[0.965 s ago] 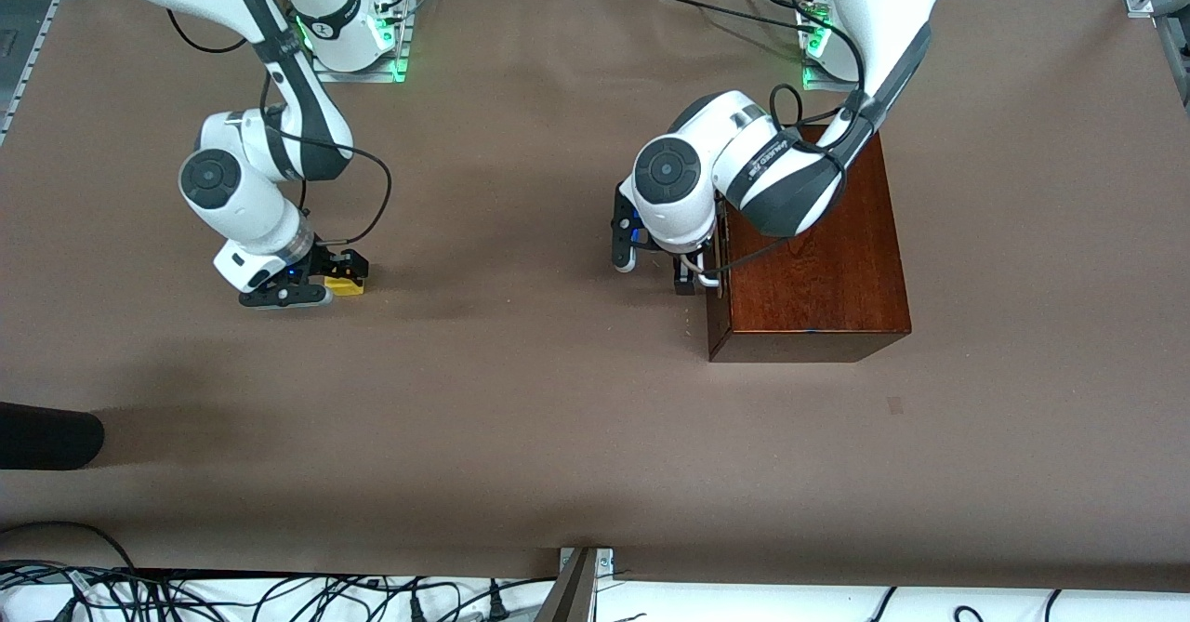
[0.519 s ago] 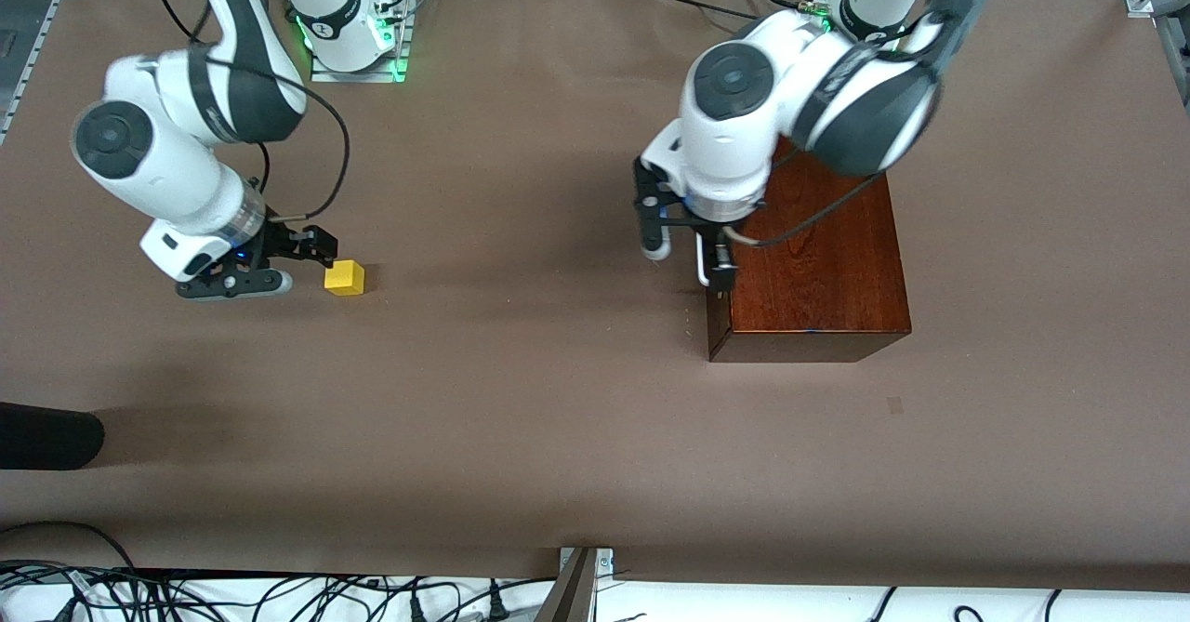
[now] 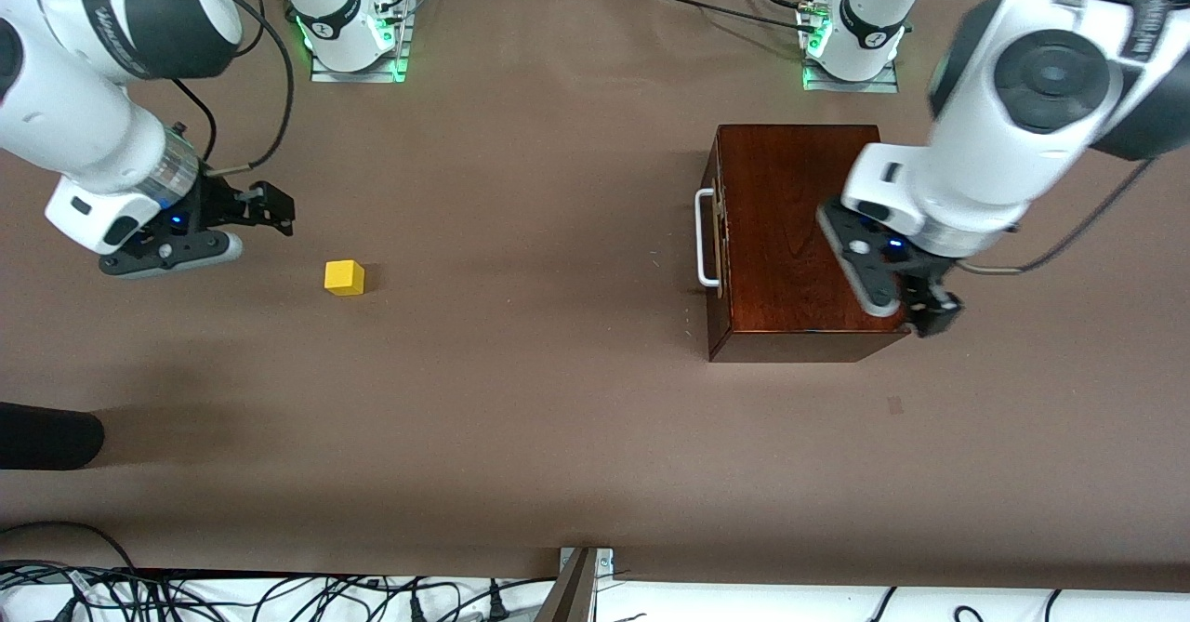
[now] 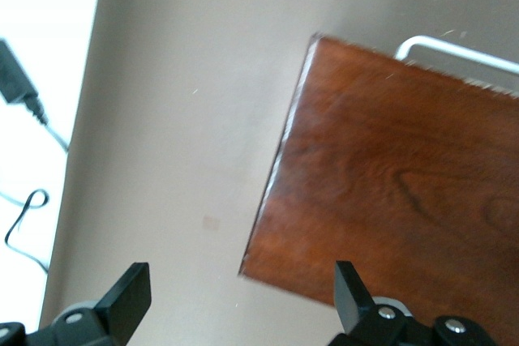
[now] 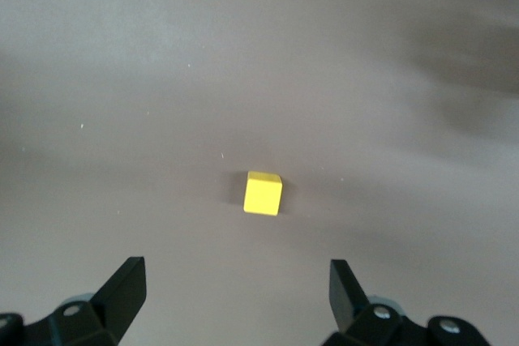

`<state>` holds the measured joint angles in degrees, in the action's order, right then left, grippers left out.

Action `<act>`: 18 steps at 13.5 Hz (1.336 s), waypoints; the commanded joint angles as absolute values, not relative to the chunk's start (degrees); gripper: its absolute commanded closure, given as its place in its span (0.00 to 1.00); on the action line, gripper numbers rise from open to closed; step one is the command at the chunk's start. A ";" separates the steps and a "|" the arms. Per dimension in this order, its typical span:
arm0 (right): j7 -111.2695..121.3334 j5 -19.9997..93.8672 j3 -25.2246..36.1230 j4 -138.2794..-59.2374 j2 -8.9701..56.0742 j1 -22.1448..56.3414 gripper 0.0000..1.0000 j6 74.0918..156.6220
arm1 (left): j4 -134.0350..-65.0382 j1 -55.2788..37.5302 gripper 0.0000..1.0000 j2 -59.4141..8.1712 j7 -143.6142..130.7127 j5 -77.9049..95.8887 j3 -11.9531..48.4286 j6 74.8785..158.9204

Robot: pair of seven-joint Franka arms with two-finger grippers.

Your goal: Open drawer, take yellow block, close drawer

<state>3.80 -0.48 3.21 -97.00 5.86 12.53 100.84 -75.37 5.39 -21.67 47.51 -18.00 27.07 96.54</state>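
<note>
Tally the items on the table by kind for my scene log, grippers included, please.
Wooden box with the drawer, shut: 1
Yellow block, on the table toward the right arm's end: 1
Grippers: 2, the left gripper open over the box's corner, the right gripper open in the air beside the block
Total: 4

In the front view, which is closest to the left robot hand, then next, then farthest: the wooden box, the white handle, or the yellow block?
1. The wooden box: the left gripper, open, hangs over its corner nearest the front camera.
2. The white handle: on the box's drawer front, facing the right arm's end.
3. The yellow block: on the table toward the right arm's end, by the open right gripper.
</note>
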 commanded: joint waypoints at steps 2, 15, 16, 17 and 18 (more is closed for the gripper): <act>8.52 0.61 1.85 -94.41 3.78 8.88 0.00 95.99 | -72.33 7.91 0.00 -24.17 46.86 -17.40 25.41 95.54; 8.61 1.76 1.40 -93.96 -0.53 7.21 0.00 88.51 | -73.30 9.67 0.00 -25.14 24.91 -12.42 20.39 93.97; 8.35 1.76 1.75 -93.87 -0.53 7.21 0.00 88.42 | -73.39 10.45 0.00 -24.61 21.48 -10.39 20.39 93.43; 8.00 1.84 1.93 -93.87 -0.44 7.21 0.00 88.33 | -74.43 10.63 0.00 -23.65 18.14 -9.07 20.39 93.17; 8.26 1.93 2.28 -93.78 -0.35 7.21 0.00 88.33 | -76.10 10.72 0.00 -21.90 14.45 -8.97 20.39 93.16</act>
<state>7.73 0.42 2.21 -93.32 0.41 8.12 88.99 -73.65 9.93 -25.26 19.83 -10.80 20.23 94.15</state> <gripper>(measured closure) 0.000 0.000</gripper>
